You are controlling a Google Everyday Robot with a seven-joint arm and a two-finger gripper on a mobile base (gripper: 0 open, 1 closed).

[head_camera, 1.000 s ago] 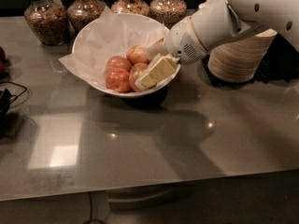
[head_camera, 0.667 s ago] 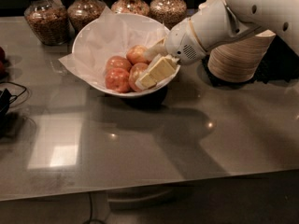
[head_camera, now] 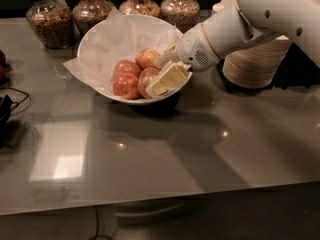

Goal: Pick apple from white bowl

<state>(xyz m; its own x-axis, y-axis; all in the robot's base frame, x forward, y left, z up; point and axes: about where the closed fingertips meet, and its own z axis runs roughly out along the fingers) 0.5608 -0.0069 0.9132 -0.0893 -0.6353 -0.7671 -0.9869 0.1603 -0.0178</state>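
The white bowl (head_camera: 100,44) is wide, round and lined with crinkled white paper. It stands at the back middle of the grey table. Four reddish apples lie in it: two at the left (head_camera: 125,84), one at the back (head_camera: 148,57) and one at the right (head_camera: 146,77). My gripper (head_camera: 160,74) reaches into the bowl from the right, over its right rim. It is down at the right-hand apple and partly hides it. The white arm (head_camera: 240,24) comes in from the upper right.
Several glass jars of grains (head_camera: 47,21) stand in a row behind the bowl. A tall stack of beige paper bowls (head_camera: 255,59) stands to the right, under the arm. Dark cables (head_camera: 7,106) lie at the left edge. The grey table (head_camera: 165,159) has its front edge near the bottom of the view.
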